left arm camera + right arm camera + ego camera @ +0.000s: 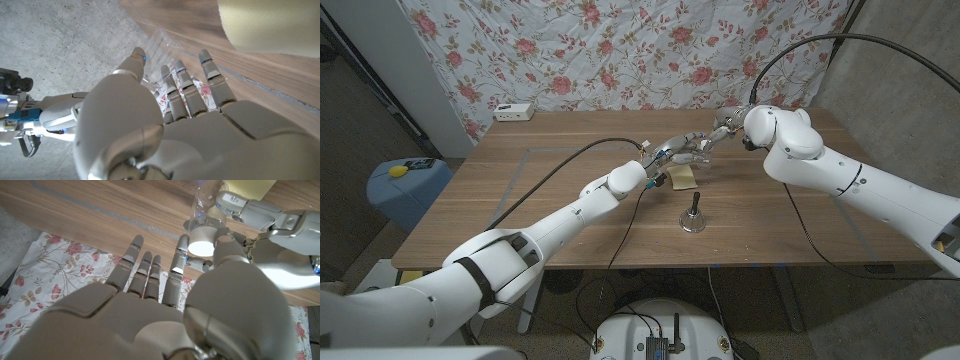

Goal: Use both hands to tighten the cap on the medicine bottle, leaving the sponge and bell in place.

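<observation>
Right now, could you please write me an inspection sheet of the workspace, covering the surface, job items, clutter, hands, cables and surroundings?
Surface: wooden table, faint taped outlines on it.
Job's things: clear medicine bottle with white cap, held off the table between the two hands; yellow sponge lies just beside them; bell stands upright nearer the robot, apart from both.
Clutter: small white box at the far left edge.
Hands: left hand grips the bottle; right hand has thumb and a finger at the cap.
Cables: black cable along the left arm, another looping to the right arm.
Surroundings: floral cloth behind; blue bin at left.
</observation>
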Controlling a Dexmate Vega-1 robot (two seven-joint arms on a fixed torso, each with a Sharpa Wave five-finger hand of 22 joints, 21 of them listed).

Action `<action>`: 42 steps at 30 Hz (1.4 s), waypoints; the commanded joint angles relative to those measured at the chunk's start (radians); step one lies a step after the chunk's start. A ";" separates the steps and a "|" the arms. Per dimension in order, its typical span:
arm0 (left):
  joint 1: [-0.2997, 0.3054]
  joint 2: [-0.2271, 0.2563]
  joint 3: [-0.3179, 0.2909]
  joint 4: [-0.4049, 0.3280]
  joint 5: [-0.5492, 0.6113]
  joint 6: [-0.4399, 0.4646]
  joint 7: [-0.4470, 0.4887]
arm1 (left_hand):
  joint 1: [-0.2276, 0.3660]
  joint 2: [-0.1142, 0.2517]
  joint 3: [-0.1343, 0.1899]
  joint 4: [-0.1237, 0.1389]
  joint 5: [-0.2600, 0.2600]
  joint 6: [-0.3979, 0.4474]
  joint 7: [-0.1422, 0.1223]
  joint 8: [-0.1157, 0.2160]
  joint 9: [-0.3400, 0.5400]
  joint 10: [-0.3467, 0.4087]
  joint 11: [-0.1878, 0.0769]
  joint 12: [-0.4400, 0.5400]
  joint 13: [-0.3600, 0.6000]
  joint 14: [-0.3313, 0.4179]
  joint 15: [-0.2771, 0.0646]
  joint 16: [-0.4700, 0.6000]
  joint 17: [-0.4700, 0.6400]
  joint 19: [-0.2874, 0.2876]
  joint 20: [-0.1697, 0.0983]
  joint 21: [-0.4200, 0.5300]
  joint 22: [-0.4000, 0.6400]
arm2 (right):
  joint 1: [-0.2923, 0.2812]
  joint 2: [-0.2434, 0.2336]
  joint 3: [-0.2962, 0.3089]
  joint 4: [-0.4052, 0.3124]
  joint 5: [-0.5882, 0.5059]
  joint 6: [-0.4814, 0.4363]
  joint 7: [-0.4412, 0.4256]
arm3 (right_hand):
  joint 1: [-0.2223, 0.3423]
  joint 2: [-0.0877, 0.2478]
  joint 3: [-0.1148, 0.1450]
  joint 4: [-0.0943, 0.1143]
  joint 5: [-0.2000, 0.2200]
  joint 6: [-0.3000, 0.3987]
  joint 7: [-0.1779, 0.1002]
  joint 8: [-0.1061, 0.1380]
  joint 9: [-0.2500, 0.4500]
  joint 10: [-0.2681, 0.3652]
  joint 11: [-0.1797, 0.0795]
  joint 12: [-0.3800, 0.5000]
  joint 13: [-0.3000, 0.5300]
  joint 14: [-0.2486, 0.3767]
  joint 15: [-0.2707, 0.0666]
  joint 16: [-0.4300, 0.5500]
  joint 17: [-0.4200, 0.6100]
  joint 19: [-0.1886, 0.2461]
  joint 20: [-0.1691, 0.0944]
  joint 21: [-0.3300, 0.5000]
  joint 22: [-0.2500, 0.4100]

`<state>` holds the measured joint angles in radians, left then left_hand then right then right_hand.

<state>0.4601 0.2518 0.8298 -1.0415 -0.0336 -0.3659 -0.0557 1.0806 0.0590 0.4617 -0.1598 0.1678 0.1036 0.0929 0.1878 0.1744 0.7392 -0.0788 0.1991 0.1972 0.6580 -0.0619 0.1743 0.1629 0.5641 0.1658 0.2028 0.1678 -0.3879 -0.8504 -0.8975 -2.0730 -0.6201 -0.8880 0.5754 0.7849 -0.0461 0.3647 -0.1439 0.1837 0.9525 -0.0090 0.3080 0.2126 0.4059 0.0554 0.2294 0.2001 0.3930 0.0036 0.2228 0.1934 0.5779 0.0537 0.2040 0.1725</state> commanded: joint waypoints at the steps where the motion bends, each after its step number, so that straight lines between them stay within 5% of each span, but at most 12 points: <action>1: -0.005 -0.005 0.000 0.015 -0.004 -0.009 -0.008 | 0.008 0.008 0.005 0.002 0.007 0.008 -0.001 0.002 0.003 0.014 -0.008 0.006 0.004 0.010 -0.037 0.003 0.001 0.001 -0.007 -0.002 0.002 | 0.004 0.009 -0.017 0.001 -0.022 -0.028 0.004 | -0.019 -0.004 -0.002 0.012 -0.006 0.011 0.001 0.008 0.001 0.013 0.003 0.004 -0.001 0.014 0.001 0.004 0.002 0.013 0.000 0.009 0.003; 18: -0.003 -0.004 -0.002 0.014 -0.008 -0.012 -0.010 | 0.005 0.009 0.008 0.003 0.007 0.010 -0.002 0.002 0.003 0.020 -0.010 0.007 0.004 0.014 -0.037 0.002 0.000 0.001 -0.006 -0.005 0.002 | 0.019 0.015 -0.047 -0.001 -0.062 -0.055 0.028 | -0.079 -0.024 -0.028 0.030 -0.010 0.017 0.019 0.000 -0.001 0.015 0.006 -0.004 -0.001 0.018 0.011 0.001 0.003 0.012 0.005 0.005 0.004; 33: 0.005 0.000 -0.005 0.004 -0.011 -0.006 -0.009 | 0.002 0.010 0.011 0.005 0.007 0.012 -0.003 0.002 0.003 0.018 -0.009 0.006 0.004 0.018 -0.034 0.002 0.000 0.001 -0.006 -0.007 0.002 | 0.019 0.042 -0.083 0.008 -0.156 -0.101 0.027 | -0.151 -0.031 -0.058 0.045 -0.008 0.179 0.007 0.054 0.008 0.086 -0.008 0.004 -0.003 0.062 0.002 0.008 0.004 0.035 -0.006 0.007 0.005; 42: 0.010 0.001 -0.007 0.003 -0.014 -0.006 -0.006 | 0.001 0.011 0.013 0.005 0.007 0.014 -0.005 0.002 0.003 0.018 -0.007 0.006 0.004 0.019 -0.034 0.001 0.000 0.002 -0.006 -0.008 0.002 | 0.027 0.054 -0.094 0.019 -0.188 -0.113 0.056 | -0.179 -0.031 -0.069 0.052 -0.009 0.226 0.015 0.066 0.006 0.112 -0.006 0.006 -0.003 0.081 0.002 0.011 0.005 0.041 -0.006 0.007 0.005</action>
<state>0.4640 0.2511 0.8259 -1.0352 -0.0437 -0.3755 -0.0654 1.0823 0.0607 0.4646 -0.1570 0.1706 0.1089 0.0875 0.1878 0.1744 0.7427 -0.0753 0.1965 0.1973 0.6631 -0.0643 0.1742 0.1629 0.5641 0.1659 0.1959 0.1678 -0.3677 -0.8114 -0.9749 -2.0653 -0.7625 -0.9824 0.6071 0.6125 -0.0763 0.3019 -0.0939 0.1732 1.1702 0.0019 0.3699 0.2165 0.5078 0.0500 0.2294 0.1953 0.4646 0.0071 0.2307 0.1931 0.6100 0.0465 0.2039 0.1745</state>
